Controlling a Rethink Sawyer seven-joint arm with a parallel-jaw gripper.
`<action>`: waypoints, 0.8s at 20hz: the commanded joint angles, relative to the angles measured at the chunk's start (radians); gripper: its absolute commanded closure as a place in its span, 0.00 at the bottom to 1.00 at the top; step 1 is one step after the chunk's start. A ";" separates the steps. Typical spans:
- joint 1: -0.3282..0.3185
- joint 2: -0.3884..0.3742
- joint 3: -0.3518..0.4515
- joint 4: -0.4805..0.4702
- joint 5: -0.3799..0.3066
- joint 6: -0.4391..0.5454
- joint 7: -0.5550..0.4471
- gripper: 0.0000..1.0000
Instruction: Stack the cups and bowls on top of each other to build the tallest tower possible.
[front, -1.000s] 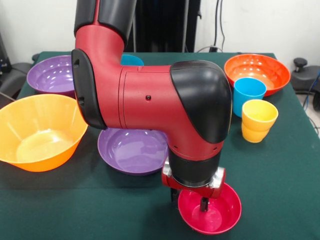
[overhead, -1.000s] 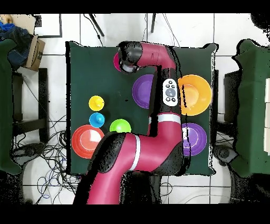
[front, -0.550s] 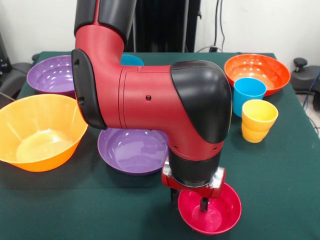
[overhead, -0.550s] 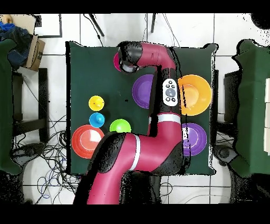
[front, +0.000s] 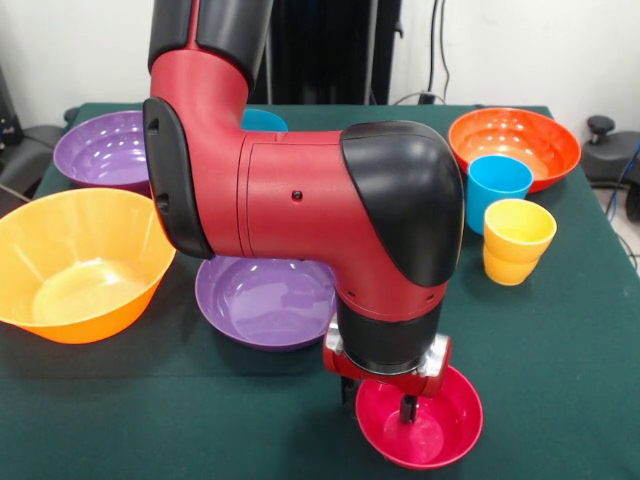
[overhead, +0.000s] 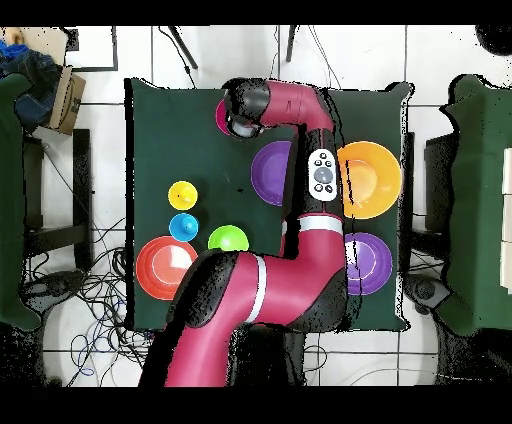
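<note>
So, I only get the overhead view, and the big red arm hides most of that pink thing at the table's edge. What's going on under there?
Observer: From the front, it's a glossy magenta-pink plastic bowl, and the tool hangs down into it.
Operator: Anything stacked?
Observer: The smooth yellow plastic cup stands alone on the tablecloth.
Operator: And the bowl?
Observer: It rests alone on the green tablecloth.

Bright, even indoor light; soft glare on the glossy bowls (front: 265, 300), faint shadows, sharp focus.
</note>
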 joint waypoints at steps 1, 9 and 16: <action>-0.012 0.007 0.021 0.036 -0.076 0.003 -0.300 0.00; -0.012 0.002 0.020 0.045 -0.076 -0.002 -0.300 0.00; -0.013 0.001 0.019 0.053 -0.075 -0.009 -0.299 0.00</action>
